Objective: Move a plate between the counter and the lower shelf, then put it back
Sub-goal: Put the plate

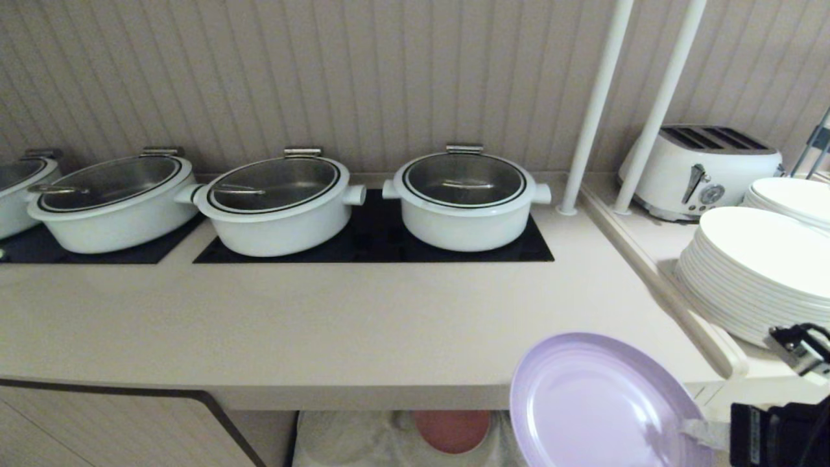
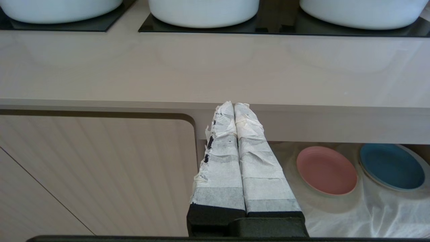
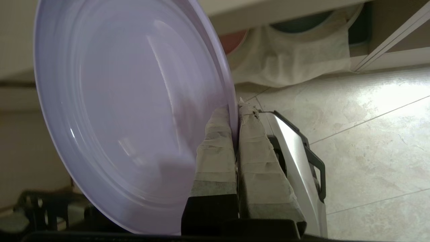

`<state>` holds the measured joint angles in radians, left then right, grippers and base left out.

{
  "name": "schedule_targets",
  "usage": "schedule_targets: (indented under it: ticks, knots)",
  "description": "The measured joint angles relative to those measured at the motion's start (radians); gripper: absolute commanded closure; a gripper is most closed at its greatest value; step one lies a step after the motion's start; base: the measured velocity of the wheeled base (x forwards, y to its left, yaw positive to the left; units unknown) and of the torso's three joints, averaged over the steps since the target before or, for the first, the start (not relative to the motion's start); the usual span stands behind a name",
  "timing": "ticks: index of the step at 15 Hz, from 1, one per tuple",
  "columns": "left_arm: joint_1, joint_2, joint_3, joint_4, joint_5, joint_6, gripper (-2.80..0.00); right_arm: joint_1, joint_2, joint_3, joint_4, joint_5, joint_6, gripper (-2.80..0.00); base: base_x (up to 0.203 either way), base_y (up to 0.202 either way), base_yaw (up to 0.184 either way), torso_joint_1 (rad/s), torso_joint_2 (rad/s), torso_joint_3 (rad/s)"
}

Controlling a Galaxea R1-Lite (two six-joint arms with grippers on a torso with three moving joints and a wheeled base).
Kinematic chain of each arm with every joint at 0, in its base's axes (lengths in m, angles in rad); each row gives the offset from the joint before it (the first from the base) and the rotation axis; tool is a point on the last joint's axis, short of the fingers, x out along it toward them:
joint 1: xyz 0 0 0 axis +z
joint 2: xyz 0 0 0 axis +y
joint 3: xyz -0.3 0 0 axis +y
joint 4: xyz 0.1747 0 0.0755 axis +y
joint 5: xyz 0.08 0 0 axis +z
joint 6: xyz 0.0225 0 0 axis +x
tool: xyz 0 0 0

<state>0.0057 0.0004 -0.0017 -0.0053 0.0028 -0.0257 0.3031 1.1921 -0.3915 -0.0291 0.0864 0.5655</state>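
In front of the counter (image 1: 337, 337) edge, the right gripper (image 3: 235, 112) pinches the plate (image 1: 593, 405) rim, apparently clear of the lower shelf (image 2: 336, 208); keep it level, lift past the edge slowly

Four lidded pots (image 1: 279, 204) are sitting in a row on the desk (image 1: 311, 324), toward the wall. A toaster (image 1: 700, 168) and stacked plates (image 1: 755, 272) are standing to their right. The right pincer (image 3: 235, 111) is holding the plate (image 1: 596, 405) before the desk's front edge, above the lower shelf (image 2: 336, 208).
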Motion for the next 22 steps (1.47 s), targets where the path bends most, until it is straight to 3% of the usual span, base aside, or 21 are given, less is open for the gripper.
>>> schedule_targets:
  ticks: [8, 14, 22]
  knots:
    - [0.000, 0.000, 0.000, 0.000, 0.000, 0.000, 0.00, -0.133, 0.254, -0.177, -0.009, 0.005, -0.006, 0.00, 0.000, 0.000, 0.000, 0.000, 0.00, 0.000]
    - [0.000, 0.000, 0.000, 0.000, 0.000, 0.000, 0.00, -0.152, 0.402, -0.255, -0.050, 0.053, 0.058, 0.00, 0.000, 0.000, 0.000, 0.000, 0.00, 0.000]
    - [0.000, 0.000, 0.000, 0.000, 0.000, 0.000, 0.00, -0.231, 0.603, -0.383, -0.140, 0.057, 0.072, 0.00, 0.000, 0.000, 0.000, 0.000, 0.00, 0.000]
